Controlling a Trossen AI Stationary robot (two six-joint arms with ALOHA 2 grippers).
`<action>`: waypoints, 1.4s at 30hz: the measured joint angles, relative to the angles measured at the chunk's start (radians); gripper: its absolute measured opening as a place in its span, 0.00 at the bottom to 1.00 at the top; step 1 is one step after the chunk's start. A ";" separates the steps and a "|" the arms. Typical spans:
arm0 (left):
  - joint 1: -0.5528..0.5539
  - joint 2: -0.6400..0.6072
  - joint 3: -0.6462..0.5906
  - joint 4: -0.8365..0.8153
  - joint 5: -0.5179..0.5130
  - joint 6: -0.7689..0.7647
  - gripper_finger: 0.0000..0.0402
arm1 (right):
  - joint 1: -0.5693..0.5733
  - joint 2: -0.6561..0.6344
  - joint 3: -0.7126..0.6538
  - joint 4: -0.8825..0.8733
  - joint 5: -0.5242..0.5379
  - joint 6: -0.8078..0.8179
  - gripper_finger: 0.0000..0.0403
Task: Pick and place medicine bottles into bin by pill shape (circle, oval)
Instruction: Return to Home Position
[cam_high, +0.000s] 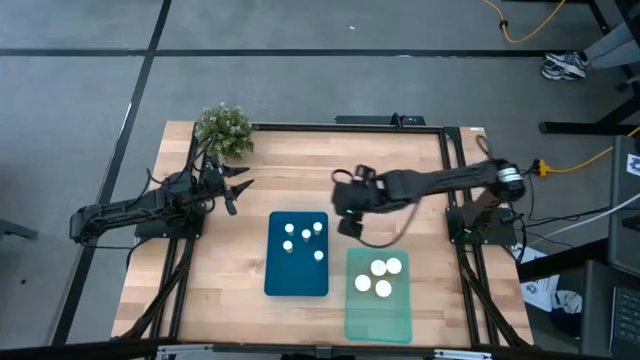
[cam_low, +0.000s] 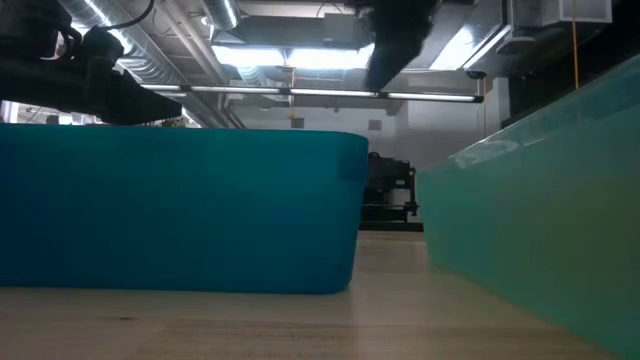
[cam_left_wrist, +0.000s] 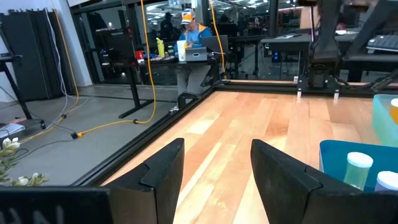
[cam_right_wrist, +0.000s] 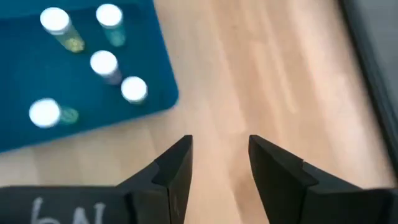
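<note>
Above table (cam_high: 225, 260), right end effector (cam_right_wrist: 219, 143) spread, left end effector (cam_left_wrist: 217, 145) spread, bottles (cam_left_wrist: 358, 167) fully in frame.

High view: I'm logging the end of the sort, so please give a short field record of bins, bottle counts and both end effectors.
dark blue rectangular plastic bin: holds five white-capped medicine bottles
pale green translucent rectangular bin: holds four white-capped bottles
loose bottles on the light wooden table: none visible
left end effector: open, empty, near the small green potted plant
right end effector: open, empty, over bare wood beside the dark blue bin
</note>
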 joint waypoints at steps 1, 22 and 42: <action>0.000 0.000 0.000 0.000 0.000 0.000 0.44 | 0.014 -0.035 -0.028 0.005 0.029 0.012 0.39; 0.000 0.000 0.000 0.000 0.000 0.000 0.44 | 0.131 -0.965 -1.231 1.379 0.004 -0.164 0.39; 0.000 0.000 0.000 0.000 0.000 0.000 0.44 | -0.119 -1.125 -1.480 1.438 -0.127 -0.232 0.39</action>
